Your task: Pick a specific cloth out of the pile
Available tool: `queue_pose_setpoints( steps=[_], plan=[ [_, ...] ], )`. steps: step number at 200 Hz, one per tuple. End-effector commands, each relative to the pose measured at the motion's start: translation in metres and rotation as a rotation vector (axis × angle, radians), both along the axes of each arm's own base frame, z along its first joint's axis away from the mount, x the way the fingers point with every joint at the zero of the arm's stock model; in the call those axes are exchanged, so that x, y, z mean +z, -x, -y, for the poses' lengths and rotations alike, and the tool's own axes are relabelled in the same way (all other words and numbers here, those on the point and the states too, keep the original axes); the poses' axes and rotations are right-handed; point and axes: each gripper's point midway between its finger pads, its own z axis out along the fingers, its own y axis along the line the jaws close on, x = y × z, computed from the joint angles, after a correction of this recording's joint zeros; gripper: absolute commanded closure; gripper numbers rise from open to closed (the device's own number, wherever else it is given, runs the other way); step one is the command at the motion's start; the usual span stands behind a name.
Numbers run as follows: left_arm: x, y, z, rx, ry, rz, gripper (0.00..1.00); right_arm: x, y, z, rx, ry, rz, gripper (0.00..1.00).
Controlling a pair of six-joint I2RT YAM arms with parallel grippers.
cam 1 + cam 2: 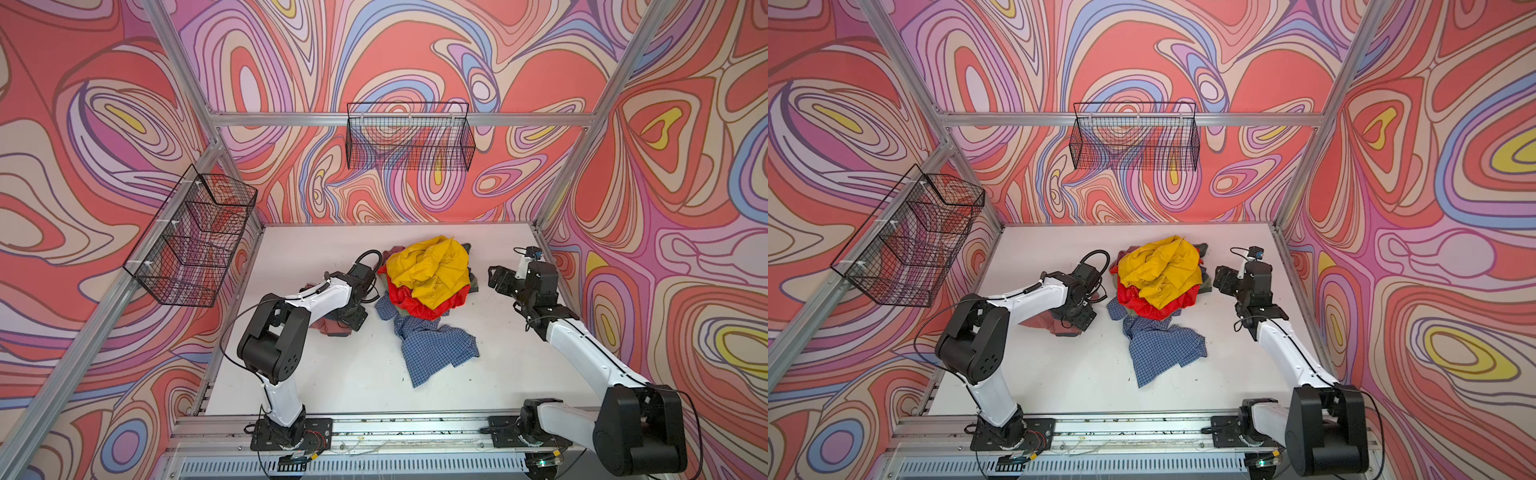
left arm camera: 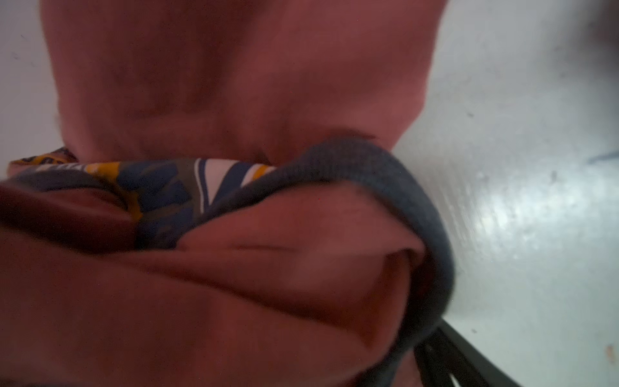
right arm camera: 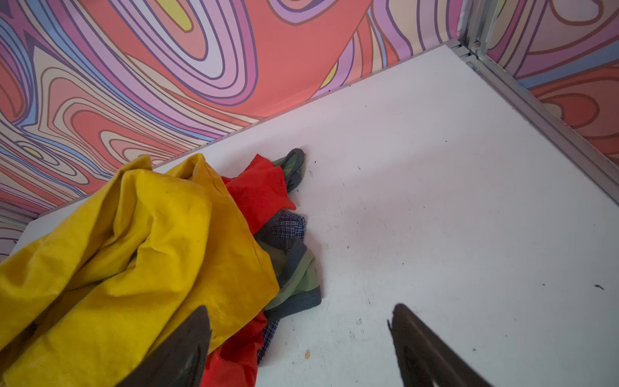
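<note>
In a top view the cloth point(image 1: 328, 327) lies on the white table point(image 1: 332, 378) left of centre, apart from the pile point(image 1: 424, 291), with the left gripper point(image 1: 352, 319) pressed down on its right edge. The left wrist view is filled by its pink folds and a grey-blue trim band point(image 2: 385, 160), and that gripper's jaws are apart. The right gripper point(image 3: 301, 310) hangs at the right of the pile, jaws apart and holding nothing, beside the yellow garment point(image 3: 140, 241). A blue checked shirt point(image 1: 436, 349) spreads out below the pile.
</note>
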Motion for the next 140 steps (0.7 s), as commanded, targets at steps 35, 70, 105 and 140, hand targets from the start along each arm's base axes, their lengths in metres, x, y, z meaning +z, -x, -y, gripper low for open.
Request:
queue_pose_setpoints(
  steps=[35,70,105,140],
  plan=[
    [-0.021,0.003,-0.014,0.126,0.061,-0.084,0.54,0.013,0.001,0.005,-0.018,0.024,0.021,0.13],
    [-0.011,-0.008,-0.02,0.175,0.104,-0.033,0.95,0.014,-0.001,0.005,-0.015,0.02,0.023,0.13],
    [0.014,-0.03,-0.031,0.197,0.102,0.064,1.0,0.016,-0.002,0.003,-0.01,0.014,0.028,0.13],
    [0.035,-0.059,-0.048,0.25,0.146,0.145,1.0,0.016,-0.002,0.003,-0.008,0.011,0.03,0.14]
  ],
)
